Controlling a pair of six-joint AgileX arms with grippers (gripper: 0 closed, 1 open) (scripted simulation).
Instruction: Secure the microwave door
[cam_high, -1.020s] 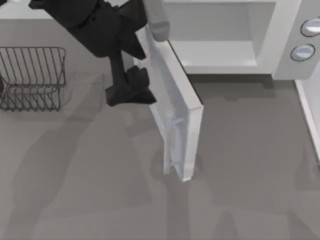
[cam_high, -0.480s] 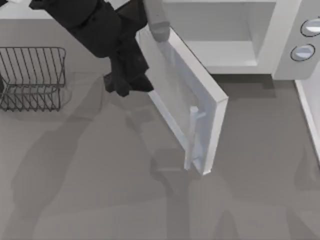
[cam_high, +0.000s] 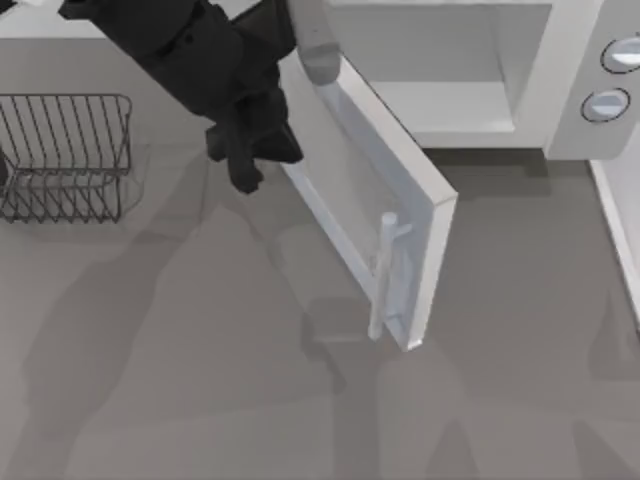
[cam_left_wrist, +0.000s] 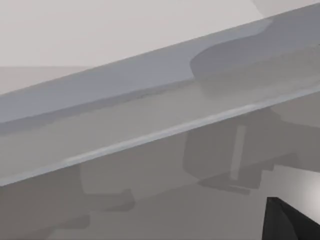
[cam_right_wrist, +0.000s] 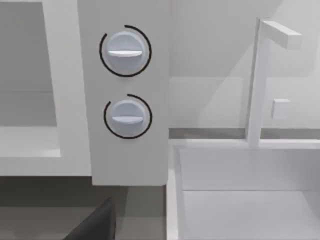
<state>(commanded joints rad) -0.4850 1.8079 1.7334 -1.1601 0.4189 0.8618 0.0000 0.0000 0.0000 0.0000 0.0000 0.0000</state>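
The flat white microwave door (cam_high: 385, 200) with its pale glassy window and light-grey bar handle (cam_high: 381, 275) stands about half open, angling out from the large white boxy microwave (cam_high: 560, 110). The black left gripper (cam_high: 250, 150) sits against the door's outer face near the hinge; its finger spread cannot be told.

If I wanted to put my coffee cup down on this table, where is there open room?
The broad grey tabletop in front, below the wire rack and left of the half-open microwave door, lies bare. So does the stretch right of the door, before the microwave. It is crowded at the back left, where the left gripper hangs beside the door.
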